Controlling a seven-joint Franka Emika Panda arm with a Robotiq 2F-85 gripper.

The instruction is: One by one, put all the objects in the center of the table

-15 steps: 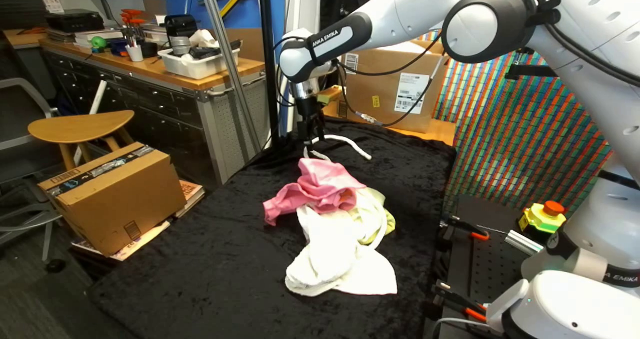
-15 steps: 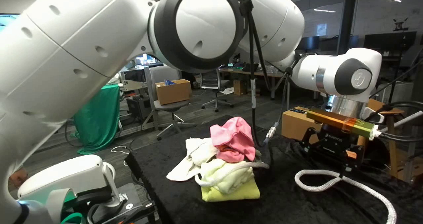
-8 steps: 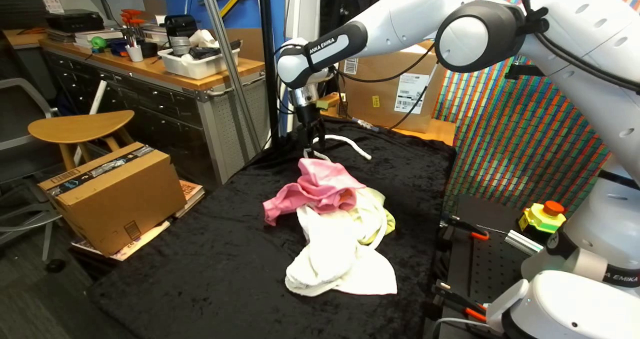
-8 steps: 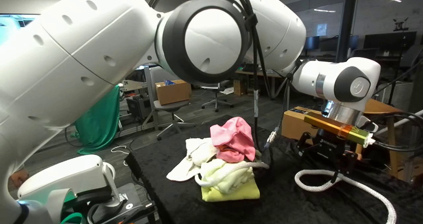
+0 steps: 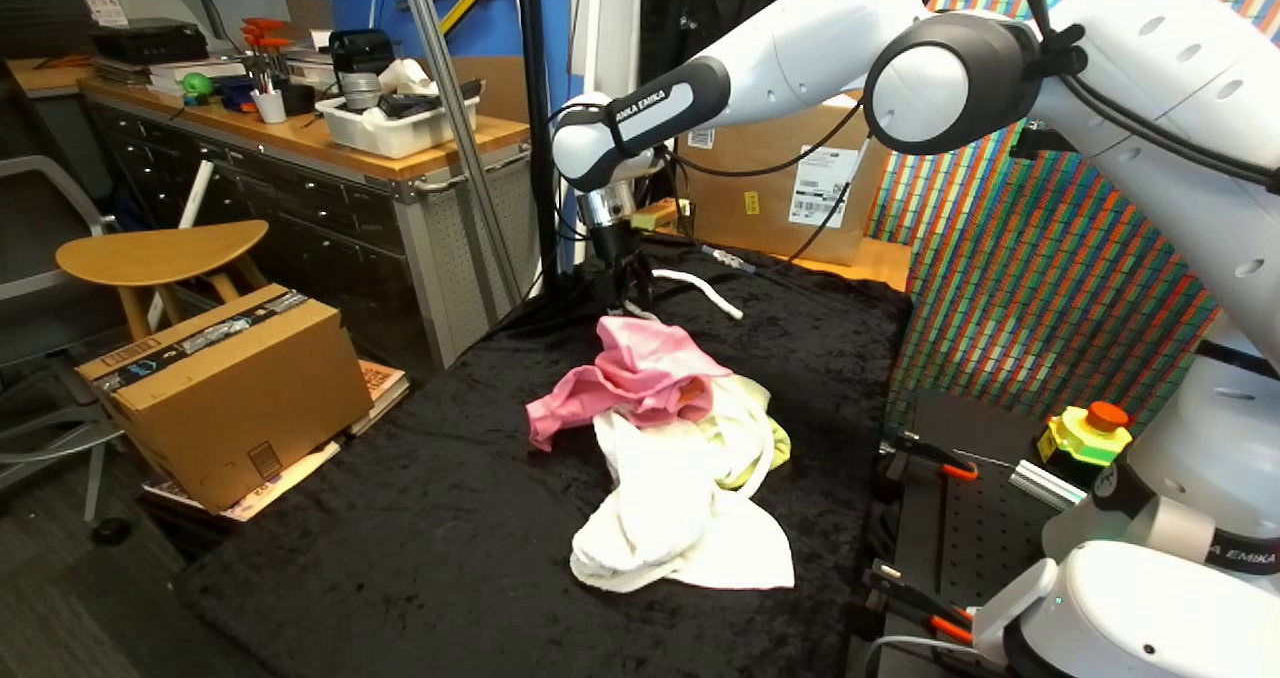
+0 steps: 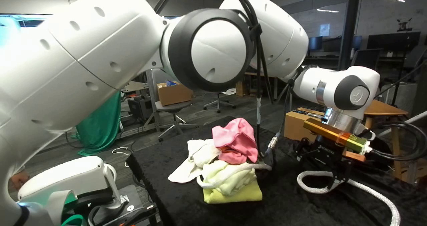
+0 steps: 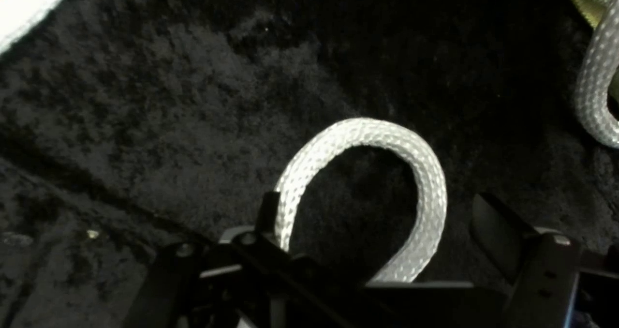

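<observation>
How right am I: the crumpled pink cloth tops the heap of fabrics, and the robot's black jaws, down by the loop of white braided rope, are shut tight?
The jaws aren't shut: the wrist view shows them spread wide apart, with the loop of white braided rope between them. The rest holds: the crumpled pink cloth tops the heap of fabrics.

There're min. 3 cloths (image 6: 236,137), 2 rope pcs (image 7: 432,187), 2 fingers (image 7: 495,233) & 1 e-stop btn (image 5: 1107,417).
</observation>
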